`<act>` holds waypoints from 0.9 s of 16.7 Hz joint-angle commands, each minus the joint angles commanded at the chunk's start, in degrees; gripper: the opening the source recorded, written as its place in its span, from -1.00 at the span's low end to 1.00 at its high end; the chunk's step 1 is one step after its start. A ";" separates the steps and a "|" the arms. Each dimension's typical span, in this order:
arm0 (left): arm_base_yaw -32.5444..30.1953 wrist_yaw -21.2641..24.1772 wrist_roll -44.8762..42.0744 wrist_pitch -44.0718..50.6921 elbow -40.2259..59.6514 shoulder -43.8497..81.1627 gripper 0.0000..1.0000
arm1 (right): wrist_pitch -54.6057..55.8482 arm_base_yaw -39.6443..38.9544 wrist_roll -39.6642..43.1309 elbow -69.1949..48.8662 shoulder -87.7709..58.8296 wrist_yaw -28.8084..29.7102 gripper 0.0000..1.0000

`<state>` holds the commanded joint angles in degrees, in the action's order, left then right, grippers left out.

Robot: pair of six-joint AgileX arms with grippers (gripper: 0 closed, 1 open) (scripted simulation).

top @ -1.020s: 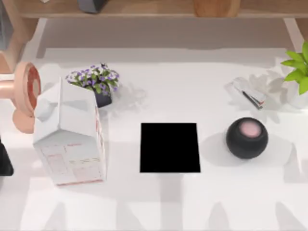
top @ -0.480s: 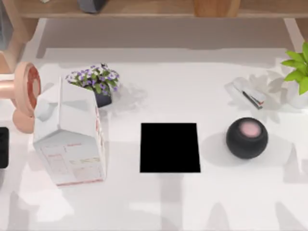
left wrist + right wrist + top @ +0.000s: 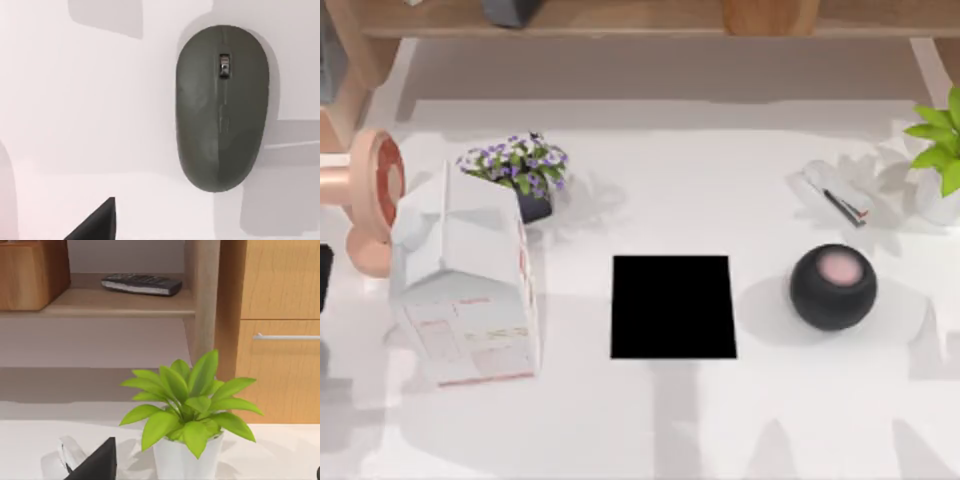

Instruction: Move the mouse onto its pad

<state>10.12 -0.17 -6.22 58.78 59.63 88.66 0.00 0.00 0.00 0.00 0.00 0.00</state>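
Left arm (image 3: 323, 275) slid further off the 9 o'clock edge, can't tell its grip, mouse (image 3: 222, 107) lying free under its wrist cam, pad (image 3: 673, 306) bare mid-table, carton (image 3: 465, 290) at 9, black ball (image 3: 833, 286) at 3

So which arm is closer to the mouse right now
Left. Its wrist camera looks straight down on the mouse, lying on the white table. The right arm's wrist camera faces the leafy potted plant at the table's right edge.
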 joint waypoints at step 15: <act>0.45 -0.02 -0.35 -14.76 -6.62 9.44 1.00 | 0.00 0.00 0.00 0.00 0.00 0.00 1.00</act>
<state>10.58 -0.19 -6.57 44.02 53.01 98.10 0.00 0.00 0.00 0.00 0.00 0.00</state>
